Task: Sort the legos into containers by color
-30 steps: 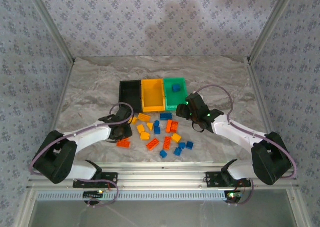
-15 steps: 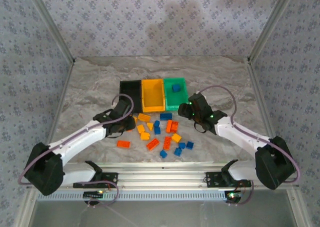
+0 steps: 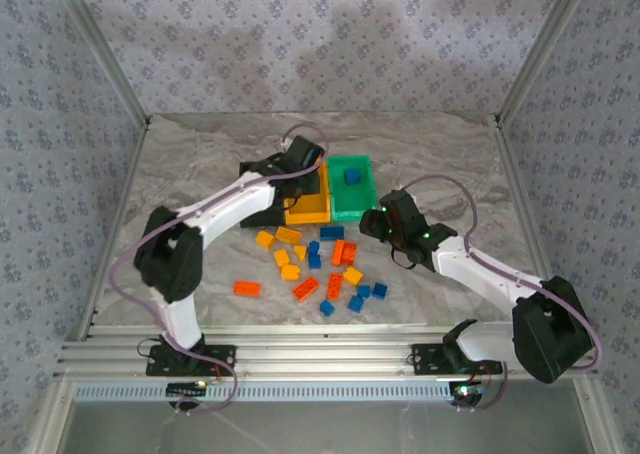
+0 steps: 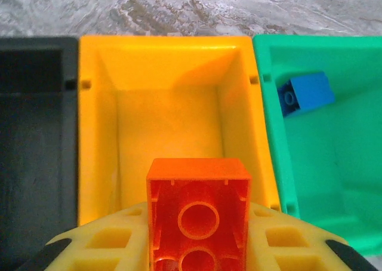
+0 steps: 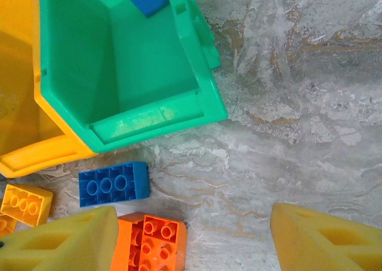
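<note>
Left wrist cam: black bin (image 4: 36, 134) on the L, yellow-orange bin (image 4: 98, 134) mid, green bin (image 4: 334, 163) on the R w/ one blue lego (image 4: 304, 93) in it. Your left hand (image 4: 197, 238) is clamped on an orange-red lego (image 4: 198, 211) above the yellow-orange bin's near rim. Top cam: loose legos (image 3: 320, 264) lie on the table (image 3: 200, 174) in front of the bins. Right wrist cam: your right hand (image 5: 191, 241) is spread wide w/ nothing in it, by the green bin's near corner.
</note>
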